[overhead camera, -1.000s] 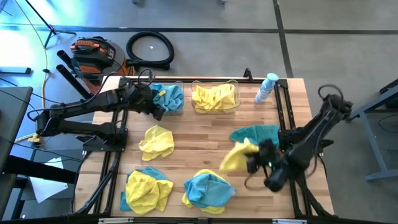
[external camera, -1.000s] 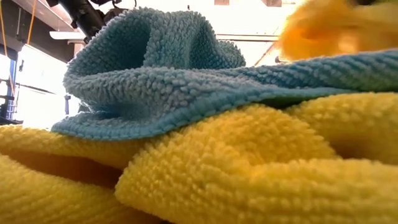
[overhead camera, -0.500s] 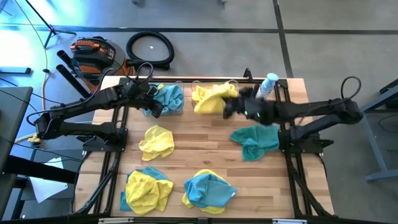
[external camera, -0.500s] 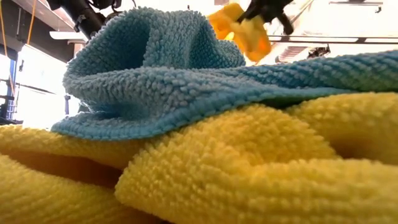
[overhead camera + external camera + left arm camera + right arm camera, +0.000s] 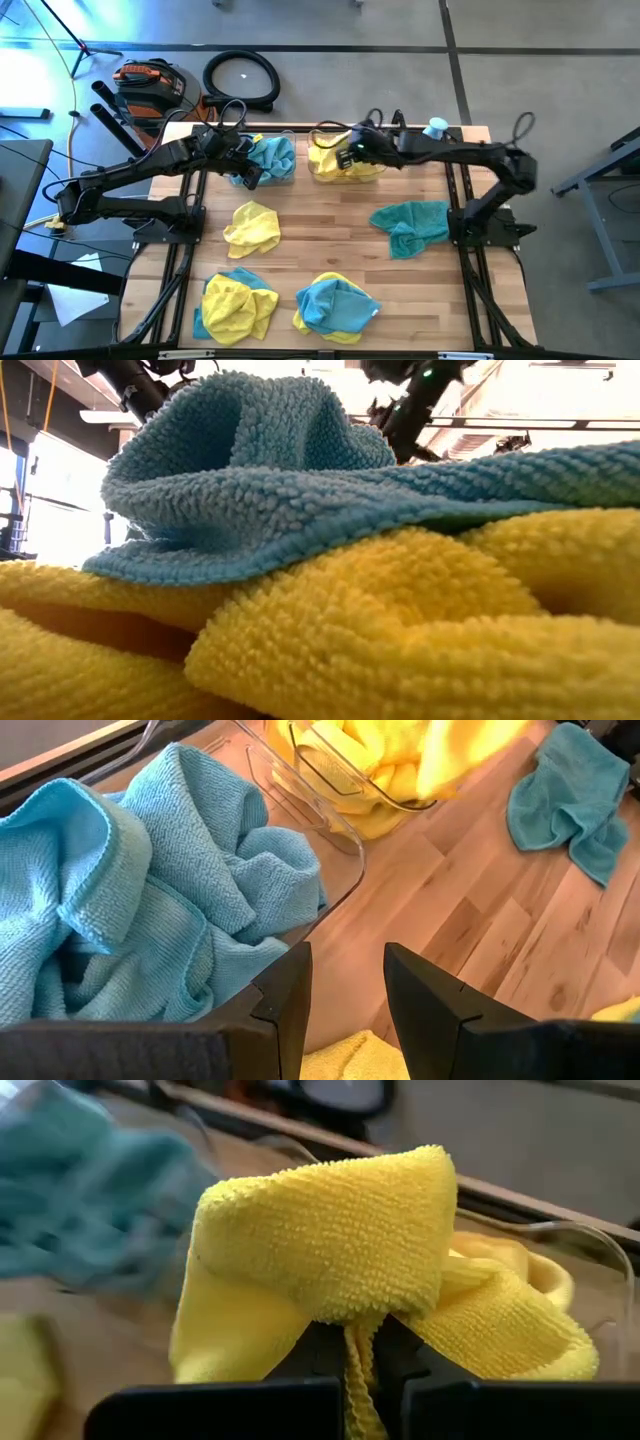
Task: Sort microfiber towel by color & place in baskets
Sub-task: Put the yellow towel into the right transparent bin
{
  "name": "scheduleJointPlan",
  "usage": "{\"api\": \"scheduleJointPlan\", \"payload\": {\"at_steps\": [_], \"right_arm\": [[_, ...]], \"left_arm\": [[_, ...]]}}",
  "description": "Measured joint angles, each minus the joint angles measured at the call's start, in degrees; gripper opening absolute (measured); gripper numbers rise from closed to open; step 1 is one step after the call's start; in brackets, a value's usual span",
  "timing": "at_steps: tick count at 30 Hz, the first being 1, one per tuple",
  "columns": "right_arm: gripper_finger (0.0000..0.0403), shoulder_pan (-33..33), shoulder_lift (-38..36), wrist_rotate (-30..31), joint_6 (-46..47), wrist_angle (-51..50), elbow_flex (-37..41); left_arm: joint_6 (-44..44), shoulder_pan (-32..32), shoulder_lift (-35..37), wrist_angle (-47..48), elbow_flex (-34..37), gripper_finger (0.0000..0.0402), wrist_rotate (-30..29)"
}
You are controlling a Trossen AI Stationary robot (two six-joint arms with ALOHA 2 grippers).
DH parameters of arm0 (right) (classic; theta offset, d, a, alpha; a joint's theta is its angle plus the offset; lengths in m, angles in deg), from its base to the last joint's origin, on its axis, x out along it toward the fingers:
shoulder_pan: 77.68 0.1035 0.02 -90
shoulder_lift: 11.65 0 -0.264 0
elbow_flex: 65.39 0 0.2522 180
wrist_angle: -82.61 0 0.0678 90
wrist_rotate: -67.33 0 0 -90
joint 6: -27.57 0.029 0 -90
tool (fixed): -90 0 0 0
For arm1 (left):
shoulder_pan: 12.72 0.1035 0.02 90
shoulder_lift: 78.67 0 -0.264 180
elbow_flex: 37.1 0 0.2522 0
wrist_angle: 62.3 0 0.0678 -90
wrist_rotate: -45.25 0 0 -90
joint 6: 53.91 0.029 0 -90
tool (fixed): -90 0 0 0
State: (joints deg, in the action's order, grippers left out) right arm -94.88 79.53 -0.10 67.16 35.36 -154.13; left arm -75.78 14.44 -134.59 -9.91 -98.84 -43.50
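Partway through: both baskets at the desk's far edge hold cloth, blue basket (image 5: pixel 272 158) and yellow basket (image 5: pixel 347 157). Right end effector (image 5: pixel 347 155), clamped on a yellow towel (image 5: pixel 330 1240), hangs over the yellow basket. Left end effector (image 5: pixel 246 176), fingers apart, waits by the blue basket. Several towels remain on the desk (image 5: pixel 320 235), including a teal towel (image 5: pixel 412 226).

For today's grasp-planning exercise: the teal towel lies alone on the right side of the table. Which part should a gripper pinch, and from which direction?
Pinch the teal towel on its bunched, raised fold near the lower corner, coming straight down from above. It lies crumpled on the table, so that ridge gives the fingers something to close on, where the flatter spread probably would not. Nothing crowds it.
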Motion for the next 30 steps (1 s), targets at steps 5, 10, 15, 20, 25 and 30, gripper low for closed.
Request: {"api": "scheduleJointPlan", "payload": {"at_steps": [5, 10, 15, 20, 25, 30], "right_arm": [[0.0, -3.0, 10.4, -1.7, -2.5, -8.6, -9.9], [0.0001, -5.1, 19.2, -5.8, -2.1, -10.3, -15.5], [0.0018, -5.3, 25.6, -10.8, -0.5, -9.5, -16.5], [0.0062, -5.3, 28.9, -12.6, 2.5, -8.3, -15.8], [0.0121, -5.3, 29.1, -12.8, 2.6, -8.3, -16.0], [0.0167, -5.3, 28.6, -14.3, 1.0, -12.5, -20.2]], "left_arm": [[0.0, 0.0, 0.0, 0.0, 0.0, 0.0117, 0.0], [0.0, 0.0, 0.0, 0.0, 0.0, 0.0117, 0.0], [0.0, 0.0, 0.0, 0.1, 0.0, 0.0117, 0.0], [0.0, 0.0, 0.0, 0.1, 0.0, 0.0117, 0.0], [0.0, 0.0, 0.0, 0.1, 0.0, 0.0117, 0.0], [0.0, 0.0, 0.0, 0.1, 0.0, 0.0117, 0.0]]}}
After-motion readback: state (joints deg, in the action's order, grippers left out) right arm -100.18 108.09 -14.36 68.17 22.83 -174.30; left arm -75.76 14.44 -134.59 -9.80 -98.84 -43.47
